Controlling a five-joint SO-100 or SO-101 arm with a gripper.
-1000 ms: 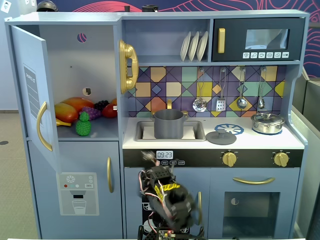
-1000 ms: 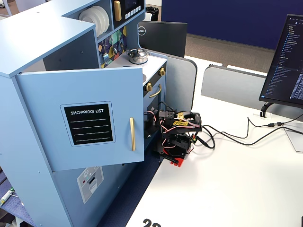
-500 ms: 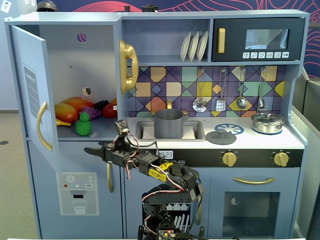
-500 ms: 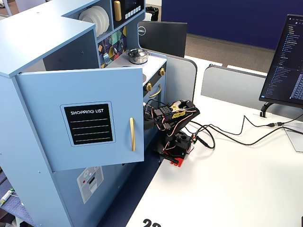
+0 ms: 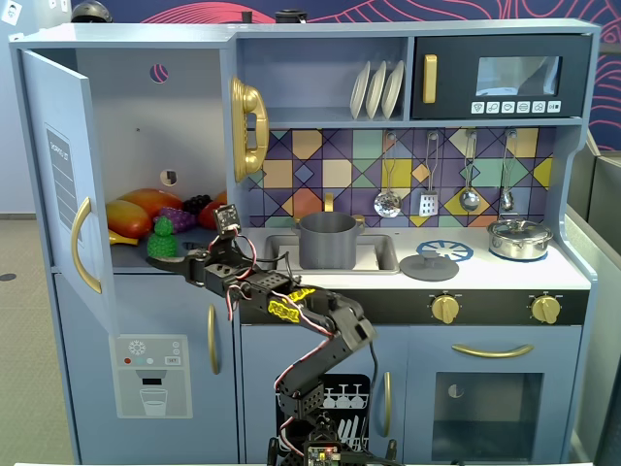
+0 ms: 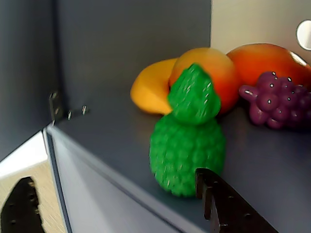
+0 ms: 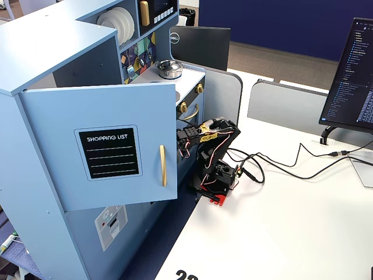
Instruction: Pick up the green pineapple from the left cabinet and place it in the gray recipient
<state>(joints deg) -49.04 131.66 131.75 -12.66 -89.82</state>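
Observation:
The green pineapple stands upright at the front edge of the open left cabinet's shelf, in front of other toy fruit. In the wrist view the pineapple fills the middle. My gripper is open just in front of and below it. In the wrist view the gripper has one black finger at the pineapple's lower right and the other far to the left, off the shelf. It holds nothing. The gray recipient stands in the sink. In a fixed view from the side the door hides the pineapple and the gripper.
Purple grapes, an orange mango and a yellow banana lie behind the pineapple. The cabinet door stands open at the left. A shiny lidded pot and a gray lid sit on the counter.

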